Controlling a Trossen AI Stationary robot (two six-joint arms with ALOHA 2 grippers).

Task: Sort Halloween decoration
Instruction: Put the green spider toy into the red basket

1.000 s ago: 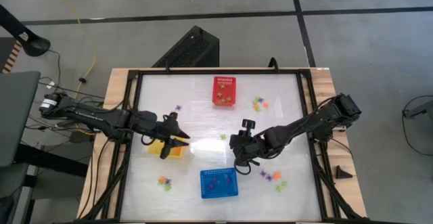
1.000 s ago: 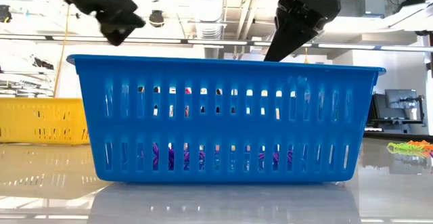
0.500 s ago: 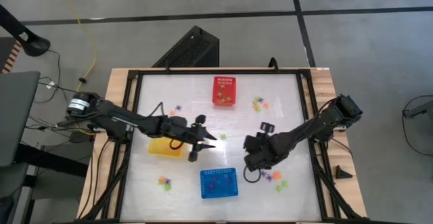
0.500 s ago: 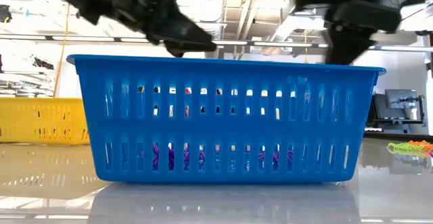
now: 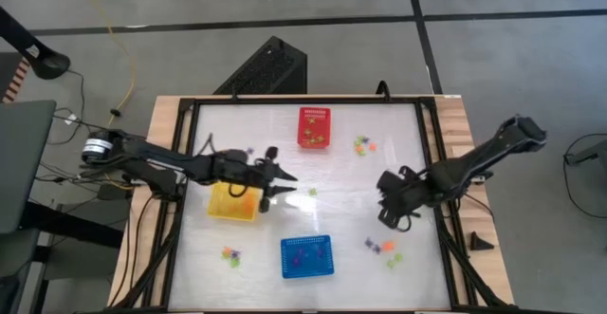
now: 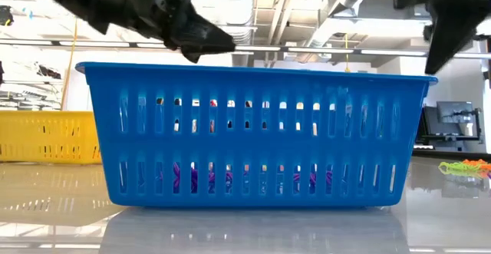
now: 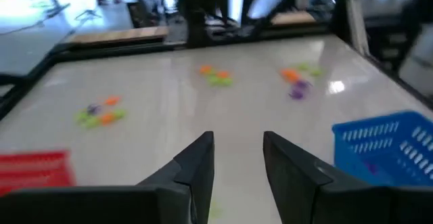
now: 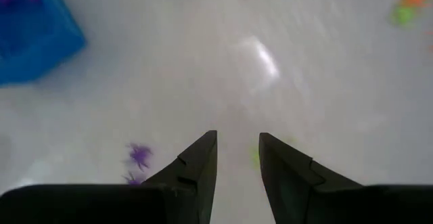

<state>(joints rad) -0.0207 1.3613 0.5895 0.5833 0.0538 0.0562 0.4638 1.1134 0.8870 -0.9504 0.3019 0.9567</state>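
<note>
The left gripper [image 5: 277, 189] hangs beside the yellow perforated plastic basket [image 5: 231, 205], jaws parted and empty. The right gripper [image 5: 387, 210], likewise parted and empty, hovers above scattered tiny plastic trinkets [image 5: 381, 249]. The blue slotted basket [image 5: 306, 256] holds what look like purple pieces; the red basket [image 5: 315, 127] sits at the white counter's [image 5: 337, 176] far edge.
</note>
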